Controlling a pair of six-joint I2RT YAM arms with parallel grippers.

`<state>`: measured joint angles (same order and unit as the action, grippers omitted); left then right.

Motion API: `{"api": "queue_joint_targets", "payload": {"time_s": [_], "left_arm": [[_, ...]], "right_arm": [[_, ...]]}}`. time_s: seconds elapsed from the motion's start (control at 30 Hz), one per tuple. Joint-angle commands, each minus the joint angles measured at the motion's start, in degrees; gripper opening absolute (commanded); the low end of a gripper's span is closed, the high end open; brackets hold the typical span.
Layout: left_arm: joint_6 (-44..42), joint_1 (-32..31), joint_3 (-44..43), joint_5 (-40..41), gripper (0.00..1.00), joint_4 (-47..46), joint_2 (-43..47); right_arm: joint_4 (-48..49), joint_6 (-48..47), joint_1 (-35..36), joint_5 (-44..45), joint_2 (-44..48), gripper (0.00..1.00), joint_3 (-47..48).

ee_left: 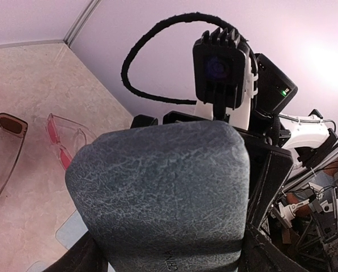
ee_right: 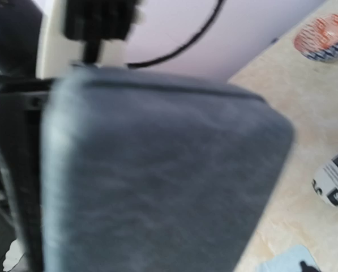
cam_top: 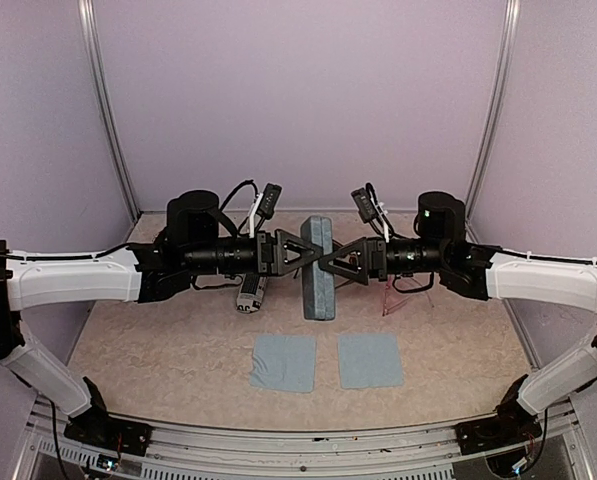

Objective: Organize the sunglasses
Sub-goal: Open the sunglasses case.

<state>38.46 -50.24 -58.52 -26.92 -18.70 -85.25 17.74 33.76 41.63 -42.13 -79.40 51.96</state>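
The blue-grey oblong case (cam_top: 318,268) is held upright between my two grippers, well above the table. My left gripper (cam_top: 303,252) is shut on it; in the left wrist view the case (ee_left: 157,187) fills the space between my dark fingers (ee_left: 273,181). My right gripper (cam_top: 335,260) meets the case from the other side. The blurred case (ee_right: 157,175) fills the right wrist view and hides the jaws. The reddish-brown sunglasses (ee_left: 10,127) and the pale-pink sunglasses (ee_left: 64,144) lie open on the table. The pink pair (cam_top: 393,300) shows under my right arm.
The striped black-and-white pouch (cam_top: 250,292) lies under my left arm and shows in the right wrist view (ee_right: 334,184). Two blue cloths (cam_top: 284,362) (cam_top: 370,360) lie side by side near the front. A red-and-white patterned dish (ee_right: 322,37) sits by the wall.
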Motion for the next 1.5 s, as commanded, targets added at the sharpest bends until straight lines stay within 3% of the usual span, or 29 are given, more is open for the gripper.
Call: {"api": "queue_joint_targets", "payload": {"time_s": [0.0,0.4,0.77,1.13,1.47], "left_arm": [[-0.2,-0.5,-1.1,-1.6,0.0,-3.7,1.4],[-0.5,-0.6,-0.4,-2.7,0.0,-4.3,2.4],[-0.8,-0.8,-0.5,-4.9,0.0,-5.3,2.7],[-1.6,-0.9,-0.9,-5.7,0.0,-4.3,2.9],[-2.1,-0.7,-2.0,-5.1,0.0,-2.3,1.0]], "right_arm": [[-3.9,-1.9,0.6,5.5,0.5,0.95,0.1],[-13.6,-3.7,0.5,25.4,3.8,0.88,-0.7],[-20.2,-3.8,0.6,33.9,2.6,0.81,0.5],[-19.6,-3.8,0.6,35.3,3.5,0.75,0.0],[-15.5,-8.0,0.6,31.7,11.2,0.83,-1.9]]}}
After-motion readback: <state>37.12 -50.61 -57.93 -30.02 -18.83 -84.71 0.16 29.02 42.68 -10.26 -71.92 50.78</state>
